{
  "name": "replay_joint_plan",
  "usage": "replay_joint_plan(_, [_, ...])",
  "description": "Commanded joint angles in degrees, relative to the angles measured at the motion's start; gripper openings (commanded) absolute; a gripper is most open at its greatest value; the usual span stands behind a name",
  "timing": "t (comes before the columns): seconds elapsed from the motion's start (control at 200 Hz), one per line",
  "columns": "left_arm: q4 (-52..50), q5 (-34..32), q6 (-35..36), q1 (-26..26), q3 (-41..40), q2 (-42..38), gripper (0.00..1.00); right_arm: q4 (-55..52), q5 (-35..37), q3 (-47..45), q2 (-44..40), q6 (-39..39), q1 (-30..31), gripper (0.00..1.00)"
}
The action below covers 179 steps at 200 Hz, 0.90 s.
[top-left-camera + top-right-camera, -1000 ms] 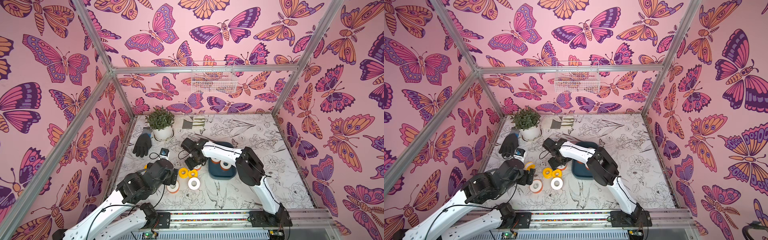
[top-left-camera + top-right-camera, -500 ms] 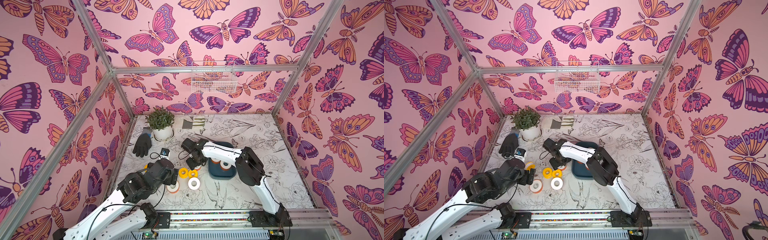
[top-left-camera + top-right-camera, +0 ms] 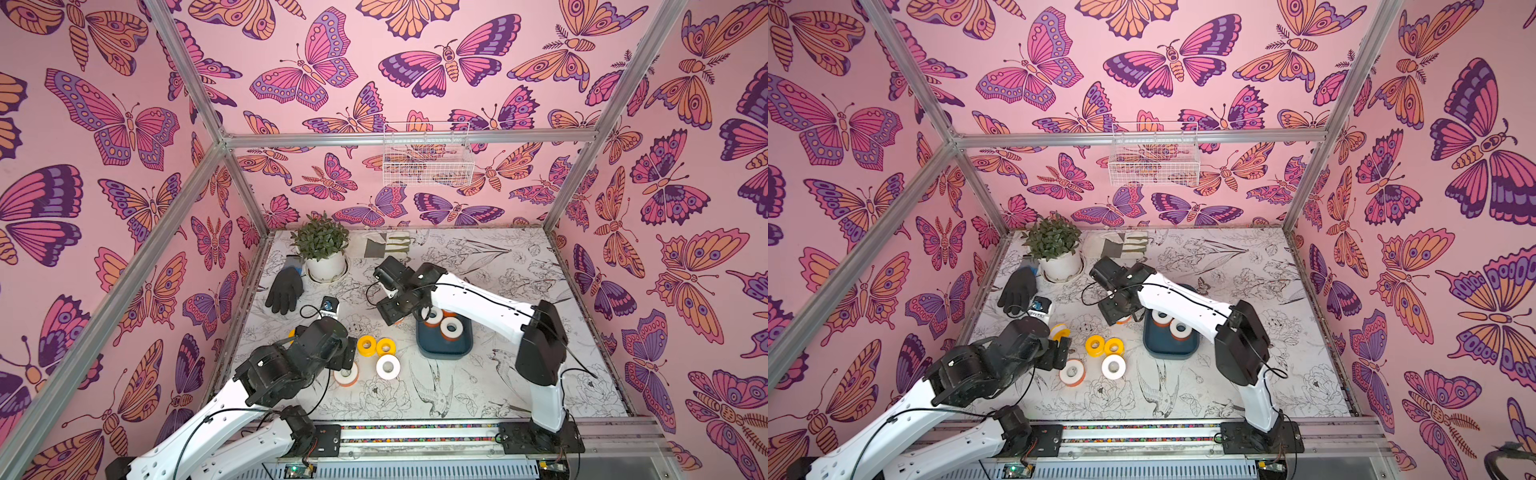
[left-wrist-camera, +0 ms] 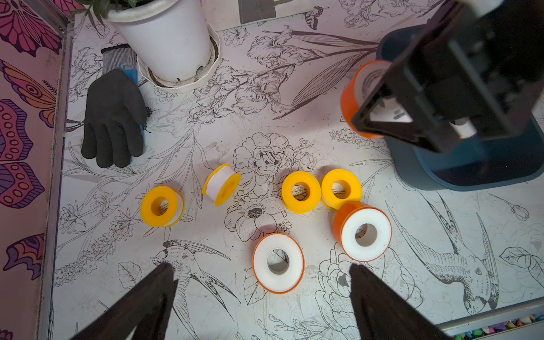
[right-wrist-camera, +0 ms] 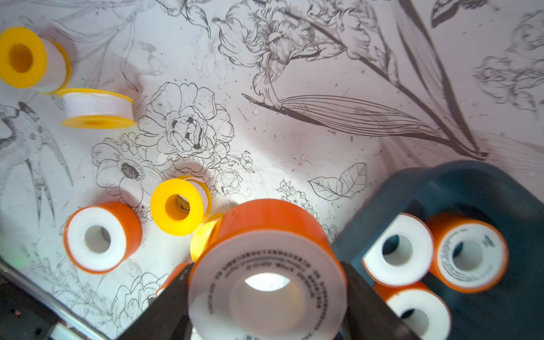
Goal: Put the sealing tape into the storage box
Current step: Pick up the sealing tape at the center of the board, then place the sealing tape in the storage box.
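My right gripper [image 5: 265, 279] is shut on an orange roll of sealing tape [image 5: 265, 235], one finger on each side of it. It hangs just left of the dark teal storage box [image 3: 444, 353]; the held roll [image 4: 351, 97] also shows in the left wrist view. It is clear of the table. Three orange rolls [image 5: 396, 253] lie in the box [image 5: 441, 182]. My left gripper [image 4: 260, 266] stands open over the table, near two loose orange rolls [image 4: 365, 234]. Several yellow rolls [image 4: 300, 192] lie beyond them.
A potted plant [image 3: 322, 249] and a black glove [image 3: 286, 289] sit at the back left. A folded grey cloth [image 3: 388, 245] lies by the back wall, and a white wire basket [image 3: 428, 160] hangs above it. A small white device [image 3: 330, 307] sits near the left arm.
The right jaws have drawn in a little onto the orange roll. The right arm has risen, the left arm has not visibly shifted, and the loose rolls lie where they were.
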Motion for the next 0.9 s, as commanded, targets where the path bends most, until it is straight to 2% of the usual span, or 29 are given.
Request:
replay_joint_plan(0.0, [-1.13, -0.30, -0.29, 0.44, -0.54, -0.49, 0.96, -1.30, 2.19, -4.64, -4.56, -0.80, -2.05, 0.63])
replay_joint_plan(0.23, [-1.09, 0.06, -0.32, 0.44, -0.54, -0.49, 0.96, 3.91, 0.78, -21.24, -16.64, 0.40, -7.15, 0.63])
replay_joint_plan(0.36, [-1.08, 0.19, -0.41, 0.44, -0.49, -0.49, 0.97, 6.46, -0.66, -28.20, -20.25, 0.32, -8.80, 0.63])
replay_joint_plan(0.546, [-1.08, 0.31, -0.31, 0.51, -0.52, -0.36, 0.97, 8.52, -1.61, -33.05, -19.59, 1.11, -8.78, 0.63])
replay_joint_plan(0.891, [-1.09, 0.34, -0.30, 0.53, -0.54, 0.01, 0.97, 10.22, -3.08, -32.13, -13.62, 1.88, -5.35, 0.64])
